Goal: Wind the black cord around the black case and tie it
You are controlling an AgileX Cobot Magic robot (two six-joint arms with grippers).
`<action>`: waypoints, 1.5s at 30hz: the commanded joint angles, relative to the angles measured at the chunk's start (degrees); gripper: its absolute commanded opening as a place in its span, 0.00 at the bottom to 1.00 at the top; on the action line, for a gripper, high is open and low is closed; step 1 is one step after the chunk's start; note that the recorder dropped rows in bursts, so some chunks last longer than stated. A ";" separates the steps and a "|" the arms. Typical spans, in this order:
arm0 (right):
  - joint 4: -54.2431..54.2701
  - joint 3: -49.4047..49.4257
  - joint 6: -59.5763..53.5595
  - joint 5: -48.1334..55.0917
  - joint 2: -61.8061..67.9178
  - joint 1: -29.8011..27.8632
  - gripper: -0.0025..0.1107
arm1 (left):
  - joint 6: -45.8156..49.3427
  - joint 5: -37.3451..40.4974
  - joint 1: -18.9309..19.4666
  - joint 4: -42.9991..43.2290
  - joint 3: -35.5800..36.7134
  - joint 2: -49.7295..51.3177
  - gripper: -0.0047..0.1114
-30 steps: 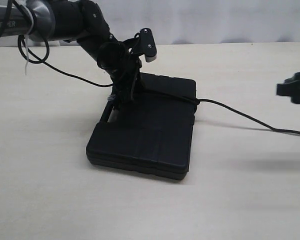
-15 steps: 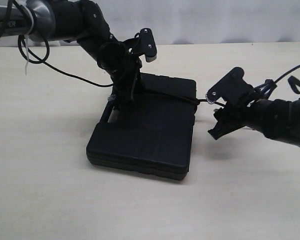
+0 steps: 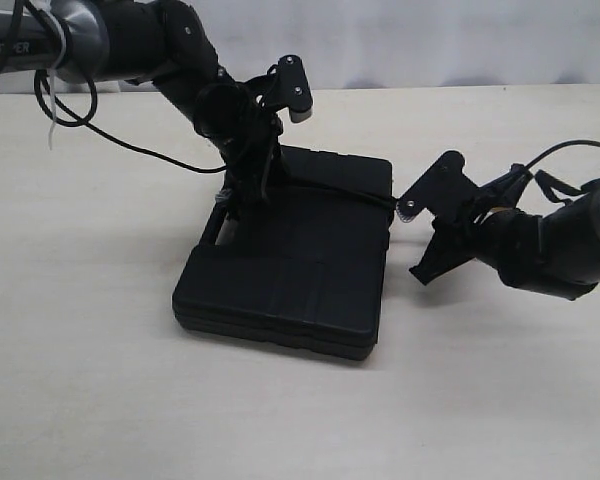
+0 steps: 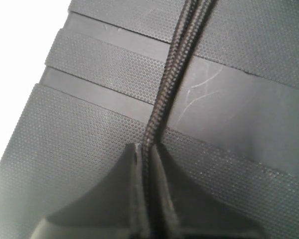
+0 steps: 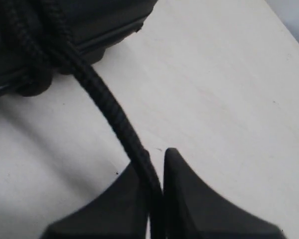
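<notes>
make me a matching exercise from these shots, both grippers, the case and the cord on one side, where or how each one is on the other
1 left gripper
2 right gripper
3 black case
4 black cord

a lies flat on the table
b shut on the cord beside the case, over the table
c runs across the ribbed lid
d shut on the cord above the lid

Pairs: 1-d, 2-b, 3-a, 4-c
</notes>
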 commanded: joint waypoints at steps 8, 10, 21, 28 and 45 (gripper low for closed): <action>16.01 -0.33 -14.44 1.51 0.08 -3.91 0.06 | -0.10 0.18 0.16 0.08 0.10 -0.80 0.04; 15.23 -0.33 -14.44 3.48 0.08 -4.64 0.06 | -0.10 0.29 0.16 0.20 0.10 -0.80 0.04; 14.61 -0.33 -14.17 3.70 0.08 -4.76 0.06 | -0.10 1.33 0.16 -0.06 0.10 -1.04 0.29; 15.73 -0.33 -14.28 3.01 0.08 -4.97 0.06 | -2.96 0.73 0.16 0.06 0.10 -4.98 0.48; 25.16 -0.22 -16.28 -0.96 -0.95 -6.70 0.06 | -6.26 -1.33 0.16 -2.61 0.10 -6.50 0.10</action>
